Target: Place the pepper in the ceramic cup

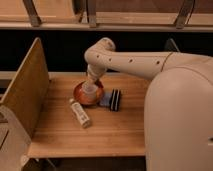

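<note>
Above the reddish-brown saucer (80,97), at about ten o'clock from the counter's middle, the end effector (90,86) hangs over the ceramic cup (89,92); it is closed, but whether it is gripping anything, I cannot tell; the pepper itself does not show, so it may be in the end effector or hidden behind the arm; I cannot say which. Outward from there, the cup sits on the saucer; at three o'clock of the saucer lies a black-striped flat object (115,99), just beside it; at six o'clock lies a cream oblong bottle (80,113), its near end close to the saucer's rim; all rest on the wooden counter (120,130). My judgement of the risk: the cup is small and light, so a release slightly off-centre could drop the pepper onto the saucer; a low descent could tip the cup; a pointed pepper may catch the rim and bounce out.
</note>
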Motion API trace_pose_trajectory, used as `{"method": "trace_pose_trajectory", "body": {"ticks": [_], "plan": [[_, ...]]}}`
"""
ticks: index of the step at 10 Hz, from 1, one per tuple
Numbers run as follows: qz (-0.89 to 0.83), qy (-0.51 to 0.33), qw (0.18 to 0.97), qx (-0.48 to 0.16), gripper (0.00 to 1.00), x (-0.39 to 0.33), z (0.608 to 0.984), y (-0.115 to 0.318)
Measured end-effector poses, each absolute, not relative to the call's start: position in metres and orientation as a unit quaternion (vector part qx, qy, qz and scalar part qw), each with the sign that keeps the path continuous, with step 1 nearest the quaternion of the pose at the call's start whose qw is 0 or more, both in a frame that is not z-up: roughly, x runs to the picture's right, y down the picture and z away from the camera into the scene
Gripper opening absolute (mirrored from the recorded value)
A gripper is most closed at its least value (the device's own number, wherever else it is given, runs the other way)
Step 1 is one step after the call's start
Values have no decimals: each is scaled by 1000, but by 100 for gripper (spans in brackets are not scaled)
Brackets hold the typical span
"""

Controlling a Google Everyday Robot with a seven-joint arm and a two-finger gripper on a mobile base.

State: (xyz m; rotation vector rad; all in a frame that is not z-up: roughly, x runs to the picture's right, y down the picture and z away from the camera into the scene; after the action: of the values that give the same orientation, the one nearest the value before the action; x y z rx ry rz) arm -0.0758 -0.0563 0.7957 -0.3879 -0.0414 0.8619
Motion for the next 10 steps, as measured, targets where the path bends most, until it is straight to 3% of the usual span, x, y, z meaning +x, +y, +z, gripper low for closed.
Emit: {"method": "trace_pose_trajectory", "body": {"ticks": [3,10], "plan": [[363,-94,903,-208,0,-121,793,-54],[345,-150,892,-248,0,-113,824,-60]]}}
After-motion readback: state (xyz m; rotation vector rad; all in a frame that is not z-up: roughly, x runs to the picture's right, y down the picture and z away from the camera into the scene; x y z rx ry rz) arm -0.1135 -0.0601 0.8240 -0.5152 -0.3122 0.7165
